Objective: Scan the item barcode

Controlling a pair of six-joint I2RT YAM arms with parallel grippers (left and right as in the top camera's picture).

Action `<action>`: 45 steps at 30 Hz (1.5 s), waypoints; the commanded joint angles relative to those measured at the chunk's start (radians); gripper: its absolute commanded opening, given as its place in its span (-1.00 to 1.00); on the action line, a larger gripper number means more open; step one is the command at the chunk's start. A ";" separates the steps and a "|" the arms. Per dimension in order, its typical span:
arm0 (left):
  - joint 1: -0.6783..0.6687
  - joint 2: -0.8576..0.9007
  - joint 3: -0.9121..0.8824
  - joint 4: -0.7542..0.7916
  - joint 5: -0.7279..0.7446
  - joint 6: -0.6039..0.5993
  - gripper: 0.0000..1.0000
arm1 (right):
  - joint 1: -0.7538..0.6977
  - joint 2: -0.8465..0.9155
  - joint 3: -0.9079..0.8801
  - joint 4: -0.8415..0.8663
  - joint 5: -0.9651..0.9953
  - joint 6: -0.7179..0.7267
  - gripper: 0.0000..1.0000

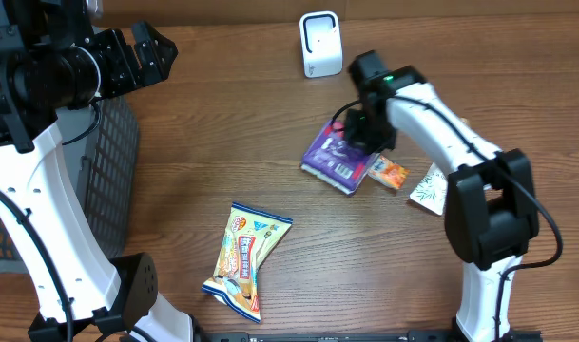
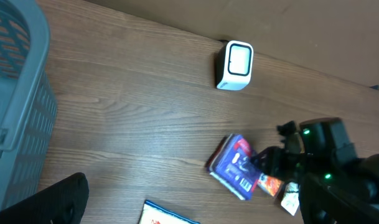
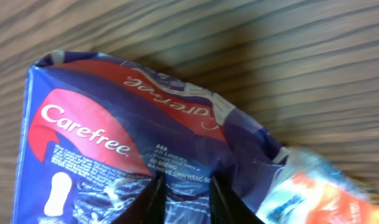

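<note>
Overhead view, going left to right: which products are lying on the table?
Yellow snack packet → purple Carefree pack → small orange packet → white-and-green packet

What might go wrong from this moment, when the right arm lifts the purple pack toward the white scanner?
1. The right fingers seem to pinch only a small fold of film on the purple Carefree pack, so it may slip out when lifted.
2. The orange packet lies against the pack's edge and may be dragged along.
3. The scanner stands upright close by, so a swinging pack may knock it over.
</note>
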State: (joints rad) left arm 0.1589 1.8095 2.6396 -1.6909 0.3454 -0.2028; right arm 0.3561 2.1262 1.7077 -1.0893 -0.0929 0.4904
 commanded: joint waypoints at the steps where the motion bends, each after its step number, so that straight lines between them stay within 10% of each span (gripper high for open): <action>1: 0.003 -0.005 0.011 0.002 0.010 0.008 1.00 | -0.069 -0.007 -0.002 -0.023 -0.025 0.030 -0.55; 13: 0.003 -0.005 0.011 0.002 0.010 0.008 1.00 | -0.063 -0.022 0.119 -0.154 -0.104 -0.061 -0.27; 20: 0.003 -0.005 0.011 0.002 0.010 0.008 0.99 | -0.102 -0.022 0.071 -0.063 0.302 0.004 -0.24; 38: 0.003 -0.005 0.011 0.002 0.011 0.008 1.00 | -0.074 -0.027 -0.093 0.019 -0.273 -0.108 -0.38; 45: 0.003 -0.005 0.011 0.002 0.011 0.008 1.00 | -0.057 -0.039 0.026 -0.056 -0.275 -0.128 -0.02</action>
State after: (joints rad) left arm 0.1589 1.8095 2.6396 -1.6909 0.3454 -0.2028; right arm 0.3168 2.1258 1.6585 -1.1458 -0.3561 0.3805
